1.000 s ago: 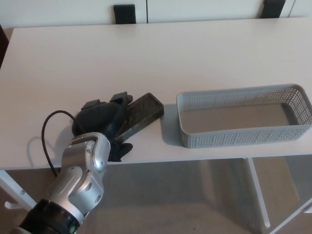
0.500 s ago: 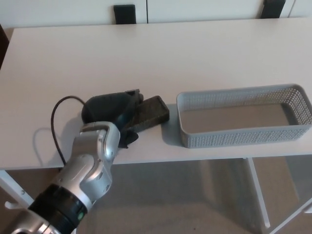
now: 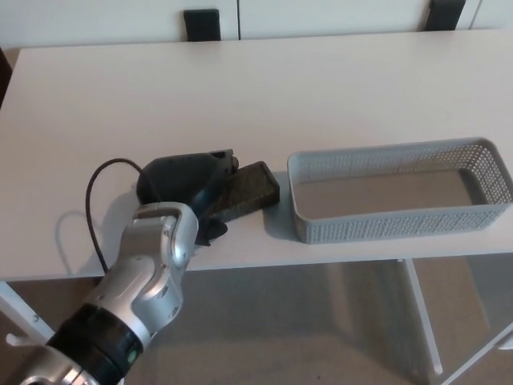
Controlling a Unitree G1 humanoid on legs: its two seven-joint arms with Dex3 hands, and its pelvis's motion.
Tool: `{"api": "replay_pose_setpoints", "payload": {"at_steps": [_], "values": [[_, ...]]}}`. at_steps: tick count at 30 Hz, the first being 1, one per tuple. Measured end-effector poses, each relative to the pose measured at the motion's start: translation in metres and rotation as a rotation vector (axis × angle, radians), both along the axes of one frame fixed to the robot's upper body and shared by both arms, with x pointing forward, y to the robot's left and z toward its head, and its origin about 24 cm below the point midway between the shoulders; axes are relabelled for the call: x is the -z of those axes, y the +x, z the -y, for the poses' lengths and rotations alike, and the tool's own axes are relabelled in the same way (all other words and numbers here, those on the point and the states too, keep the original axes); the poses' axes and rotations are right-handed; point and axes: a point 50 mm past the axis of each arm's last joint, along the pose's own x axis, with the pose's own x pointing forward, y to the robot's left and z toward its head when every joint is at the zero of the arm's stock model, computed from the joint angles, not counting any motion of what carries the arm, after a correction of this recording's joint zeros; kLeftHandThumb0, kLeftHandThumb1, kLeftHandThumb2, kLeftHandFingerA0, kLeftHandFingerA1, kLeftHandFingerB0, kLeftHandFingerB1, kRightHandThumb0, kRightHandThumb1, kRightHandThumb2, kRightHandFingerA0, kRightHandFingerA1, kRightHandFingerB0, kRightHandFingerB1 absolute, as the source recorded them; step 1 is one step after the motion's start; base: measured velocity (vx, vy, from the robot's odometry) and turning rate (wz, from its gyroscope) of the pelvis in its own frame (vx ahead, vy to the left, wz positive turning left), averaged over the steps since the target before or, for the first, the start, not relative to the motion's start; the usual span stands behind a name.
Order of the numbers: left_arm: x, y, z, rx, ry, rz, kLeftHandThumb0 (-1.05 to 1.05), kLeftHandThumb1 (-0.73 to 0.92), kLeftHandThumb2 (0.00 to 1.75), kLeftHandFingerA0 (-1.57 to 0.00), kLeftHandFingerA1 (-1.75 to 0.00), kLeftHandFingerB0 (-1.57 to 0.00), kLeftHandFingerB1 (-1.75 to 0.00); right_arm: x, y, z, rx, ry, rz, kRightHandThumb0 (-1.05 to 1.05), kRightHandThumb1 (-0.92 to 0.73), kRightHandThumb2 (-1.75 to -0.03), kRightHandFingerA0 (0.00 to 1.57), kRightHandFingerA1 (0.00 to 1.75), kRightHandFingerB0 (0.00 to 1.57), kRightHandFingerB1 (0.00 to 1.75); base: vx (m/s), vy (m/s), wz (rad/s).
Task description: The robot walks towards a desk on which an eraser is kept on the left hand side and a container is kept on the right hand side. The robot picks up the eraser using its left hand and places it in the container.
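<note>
In the head view my left hand is black and lies over the left end of a dark rectangular eraser. Its fingers are closed around the eraser, which sticks out to the right just above the white desk. The eraser's free end is a short gap left of the grey mesh container, which stands on the desk's right side near the front edge and holds nothing. My silver left forearm comes up from the lower left. My right hand does not show.
A black cable loops from my left wrist over the desk. Two dark chair backs stand behind the far edge. The desk's front edge runs just below the hand and container, with grey floor beneath.
My left hand closed on the eraser and carried it rightward toward the container; over the last half second it has barely moved. The container has stayed put.
</note>
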Motion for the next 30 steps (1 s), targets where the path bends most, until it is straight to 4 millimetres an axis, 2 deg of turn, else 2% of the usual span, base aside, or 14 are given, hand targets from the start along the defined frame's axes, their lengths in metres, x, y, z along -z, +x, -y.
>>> {"api": "replay_pose_setpoints", "payload": {"at_steps": [3,4,5,6,8,12,14,17,18,21,22,23,25,30], "values": [[0.0,-0.001,-0.004,-0.031,-0.045,0.036,-0.19,0.79,0.58,-0.58,-1.6,-0.65,-0.84,0.0,0.0,0.0,0.001,0.0,-0.001,-0.4,-0.4,-0.81,0.75,0.73,0.58,0.65,0.0,0.0,0.0],[-0.002,-0.001,-0.007,-0.045,-0.063,0.052,-0.22,0.78,0.6,-0.61,-1.6,-0.67,-0.7,0.0,0.0,0.0,0.001,0.0,-0.001,-0.37,-0.54,-0.55,0.78,0.6,0.66,0.55,0.0,0.0,0.0],[-0.005,0.0,-0.01,-0.062,-0.077,0.07,-0.26,0.8,0.64,-0.65,-1.55,-0.68,-0.58,0.0,0.0,0.0,0.001,0.0,-0.003,-0.42,-0.4,-0.81,0.76,0.73,0.58,0.64,0.0,0.0,0.0],[-0.008,0.002,-0.013,-0.078,-0.089,0.088,-0.28,0.82,0.64,-0.65,-1.58,-0.68,-0.62,0.0,0.0,0.001,0.002,-0.001,-0.003,-0.42,-0.4,-0.81,0.77,0.73,0.58,0.64,0.0,0.0,0.0],[-0.016,0.004,-0.018,-0.1,-0.109,0.132,-0.23,0.82,0.59,-0.62,-1.68,-0.55,-1.09,0.0,0.0,0.001,0.001,-0.002,-0.005,-0.43,-0.4,-0.81,0.76,0.74,0.57,0.64,0.0,0.0,0.0],[-0.032,0.009,-0.022,-0.11,-0.139,0.217,-0.2,0.69,0.55,-0.67,-1.67,-0.54,-1.24,-0.001,0.0,0.002,0.0,-0.004,-0.006,-0.43,-0.4,-0.81,0.76,0.73,0.57,0.64,0.0,0.0,0.0],[-0.037,0.01,-0.02,-0.098,-0.151,0.249,-0.24,0.65,0.61,-0.8,-1.57,-0.69,-0.49,0.0,-0.001,0.002,-0.002,-0.005,-0.01,-0.43,-0.4,-0.81,0.75,0.73,0.56,0.63,0.0,0.0,0.0],[-0.045,0.009,-0.013,-0.06,-0.17,0.289,-0.32,0.59,0.7,-0.89,-1.43,-0.74,-0.57,0.0,-0.001,0.002,-0.006,-0.005,-0.015,-0.45,-0.39,-0.81,0.74,0.74,0.57,0.64,0.0,0.0,0.0],[-0.048,0.008,-0.009,-0.036,-0.176,0.303,-0.35,0.59,0.72,-0.91,-1.42,-0.77,-0.62,0.0,-0.002,0.002,-0.006,-0.005,-0.016,-0.41,-0.52,-0.55,0.76,0.63,0.66,0.56,0.0,0.0,0.0],[-0.055,0.005,0.004,0.038,-0.189,0.332,-0.23,0.75,0.63,-0.73,-1.61,-0.65,-1.06,0.001,-0.002,0.001,-0.006,-0.004,-0.02,-0.4,-0.52,-0.55,0.75,0.63,0.67,0.56,0.0,0.0,0.0],[-0.056,0.004,0.008,0.058,-0.192,0.337,-0.37,0.53,0.65,-0.86,-1.51,-0.7,-0.83,0.001,-0.003,0.001,-0.005,-0.004,-0.021,-0.4,-0.52,-0.55,0.75,0.62,0.67,0.56,0.0,0.0,0.0],[-0.058,0.003,0.013,0.079,-0.194,0.34,-0.31,0.7,0.64,-0.77,-1.61,-0.75,-0.53,0.001,-0.003,0.002,-0.004,-0.004,-0.024,-0.44,-0.39,-0.81,0.73,0.73,0.57,0.64,0.0,0.0,0.0],[-0.061,0.001,0.026,0.131,-0.198,0.342,-0.33,0.72,0.63,-0.77,-1.68,-0.74,-0.72,0.001,-0.003,0.001,-0.005,-0.004,-0.026,-0.46,-0.39,-0.8,0.75,0.74,0.56,0.63,0.0,0.0,0.0],[-0.064,-0.002,0.056,0.237,-0.184,0.343,-0.31,0.79,0.68,-0.85,-1.57,-0.66,-0.51,0.001,-0.002,0.001,-0.011,-0.003,-0.025,-0.42,-0.39,-0.8,0.77,0.75,0.56,0.64,0.0,0.0,0.0]]}}
